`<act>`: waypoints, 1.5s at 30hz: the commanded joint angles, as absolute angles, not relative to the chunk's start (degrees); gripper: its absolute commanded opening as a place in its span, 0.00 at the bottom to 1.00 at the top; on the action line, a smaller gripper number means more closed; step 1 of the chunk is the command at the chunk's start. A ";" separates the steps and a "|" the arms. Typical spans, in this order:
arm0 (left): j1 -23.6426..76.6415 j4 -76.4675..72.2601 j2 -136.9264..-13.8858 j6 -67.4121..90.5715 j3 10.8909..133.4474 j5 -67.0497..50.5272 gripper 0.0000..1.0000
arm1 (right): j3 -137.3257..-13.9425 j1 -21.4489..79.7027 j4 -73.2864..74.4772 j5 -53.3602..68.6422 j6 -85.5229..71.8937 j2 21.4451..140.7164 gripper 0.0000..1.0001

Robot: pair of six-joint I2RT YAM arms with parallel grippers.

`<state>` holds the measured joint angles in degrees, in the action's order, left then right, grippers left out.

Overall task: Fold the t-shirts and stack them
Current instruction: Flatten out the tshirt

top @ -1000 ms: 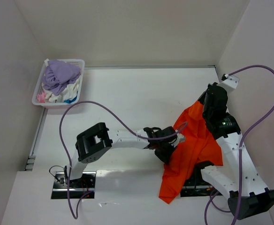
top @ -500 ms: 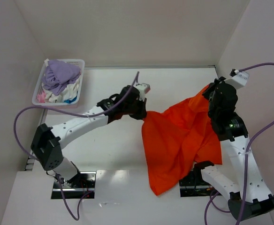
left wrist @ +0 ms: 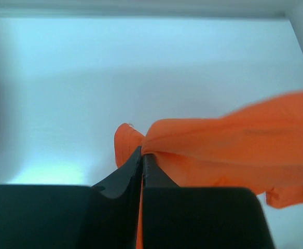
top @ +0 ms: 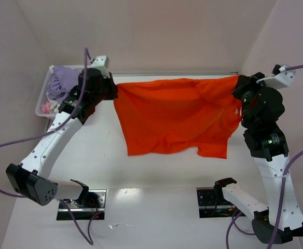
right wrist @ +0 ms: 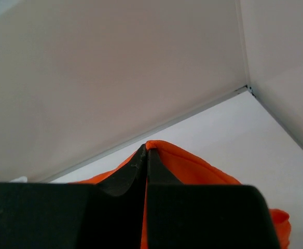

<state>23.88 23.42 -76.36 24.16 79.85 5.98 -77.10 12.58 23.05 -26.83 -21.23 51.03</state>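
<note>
A vivid orange t-shirt (top: pixel 175 116) hangs spread wide between my two grippers above the table, its top edge taut near the back wall. At its left corner my left gripper (top: pixel 112 89) is shut on the cloth; in the left wrist view the orange fabric (left wrist: pixel 229 142) bunches at the pinched fingertips (left wrist: pixel 142 154). My right gripper (top: pixel 238 83) is shut on the shirt's right corner, and the right wrist view shows the orange cloth (right wrist: pixel 188 163) wrapped over the closed tips (right wrist: pixel 147 149). The lower hem dangles loose with one sleeve at the lower right.
A white lattice basket (top: pixel 44 111) at the back left holds a lilac garment (top: pixel 63 78) and other clothes, right beside my left arm. Walls close in on the back and the right. Two black arm bases (top: pixel 81 199) sit at the near edge.
Both arms have swung up and back, the left one far to the left. The shirt went from a crumpled drape by the right arm to a wide stretched sheet.
</note>
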 commanded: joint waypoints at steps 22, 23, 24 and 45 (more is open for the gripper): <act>18.37 26.80 -52.39 15.21 88.95 14.59 0.00 | -89.82 12.22 30.31 -21.97 -20.13 40.08 0.01; 18.37 26.81 -50.29 15.21 88.95 14.59 0.00 | -90.35 12.22 31.54 -21.10 -20.13 40.08 0.01; 18.37 27.42 -49.32 15.21 88.95 13.81 0.00 | -90.96 12.22 31.55 -20.48 -20.13 39.30 0.01; 18.37 22.43 -49.12 16.96 80.52 10.98 0.00 | -84.04 11.69 33.68 -26.54 -18.01 40.25 0.01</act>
<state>19.05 26.72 -45.36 18.09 83.70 4.71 -90.15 12.58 36.62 -19.20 -19.38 35.79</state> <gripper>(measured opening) 0.008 0.008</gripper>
